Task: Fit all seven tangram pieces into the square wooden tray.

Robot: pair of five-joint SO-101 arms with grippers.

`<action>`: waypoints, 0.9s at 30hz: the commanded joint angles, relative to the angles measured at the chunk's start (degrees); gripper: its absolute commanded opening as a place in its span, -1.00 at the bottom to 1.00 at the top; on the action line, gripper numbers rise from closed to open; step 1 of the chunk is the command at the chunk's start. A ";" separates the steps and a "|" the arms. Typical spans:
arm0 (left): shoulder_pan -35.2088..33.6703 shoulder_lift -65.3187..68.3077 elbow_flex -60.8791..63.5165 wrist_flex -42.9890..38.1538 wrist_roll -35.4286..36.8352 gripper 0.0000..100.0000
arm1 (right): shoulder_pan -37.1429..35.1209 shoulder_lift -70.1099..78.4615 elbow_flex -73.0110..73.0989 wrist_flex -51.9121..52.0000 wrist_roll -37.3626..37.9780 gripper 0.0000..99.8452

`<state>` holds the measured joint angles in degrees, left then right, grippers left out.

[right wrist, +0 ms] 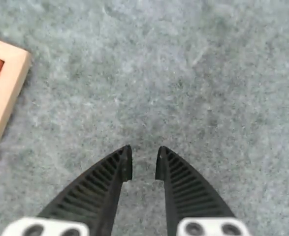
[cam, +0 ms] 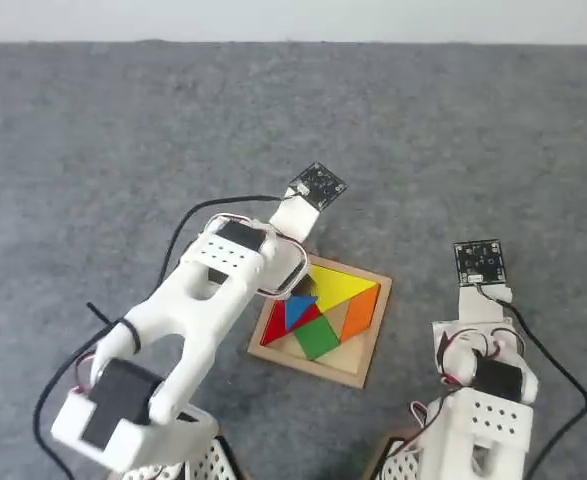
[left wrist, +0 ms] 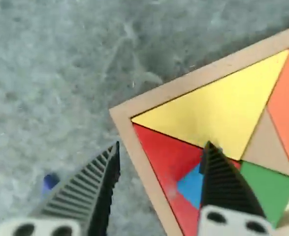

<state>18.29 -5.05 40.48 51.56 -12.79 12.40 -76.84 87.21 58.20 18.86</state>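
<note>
Left arm's fingers [left wrist: 224, 183]: black and ribbed, spread wide apart, holding nothing. One is over the tray, its tip where the yellow and red pieces meet. The other is over the worktop just outside the tray's rim.
Small blue triangle [left wrist: 189, 186]: beside the finger over the tray and partly hidden by it, with red around it. Whether it lies on the red piece or next to it cannot be told.
Large red triangle [left wrist: 166, 157]: in the tray, along the rim nearest the left fingers.
Large yellow triangle [left wrist: 213, 110]: in the tray, a short edge touching the red triangle.
Green square [left wrist: 271, 191]: in the tray, next to the red triangle.
Orange piece [left wrist: 287, 98]: in the tray, touching the yellow triangle's other short edge.
Bare wood patch [left wrist: 266, 145]: a triangle of tray floor between yellow, orange and green.
Square wooden tray [cam: 353, 362]: flat on the worktop, turned cornerwise, between the two arms.
Right arm's fingers [right wrist: 107, 189]: tips a narrow gap apart, nothing between them, over bare worktop, with the tray's rim to one side.
Grey felt-like worktop [cam: 93, 130]: carries the tray and both arms.
Left arm [cam: 203, 310]: white, stretched over the tray's corner.
Right arm [cam: 483, 390]: white, apart from the tray.
</note>
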 commanded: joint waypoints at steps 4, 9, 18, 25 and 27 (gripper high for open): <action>-0.53 -3.60 3.65 0.18 -2.81 -0.49 | 0.31 -1.19 -0.26 -1.27 0.18 -0.81; -0.79 -5.71 5.67 1.85 -4.40 -0.49 | 0.31 -1.19 -0.26 -1.27 0.09 -0.81; -3.52 -18.46 5.49 8.35 -4.40 -0.49 | 0.31 -1.19 -0.26 -1.27 0.09 -0.81; -9.23 -14.59 5.49 4.92 -7.56 -0.49 | 0.31 -1.19 -0.26 -1.27 0.09 -0.81; -9.14 -11.69 5.49 3.08 -7.56 -0.49 | 0.31 -1.19 -0.26 -1.27 0.09 -0.81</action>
<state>9.93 -20.18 46.64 57.98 -19.38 12.40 -76.84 87.21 58.20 18.86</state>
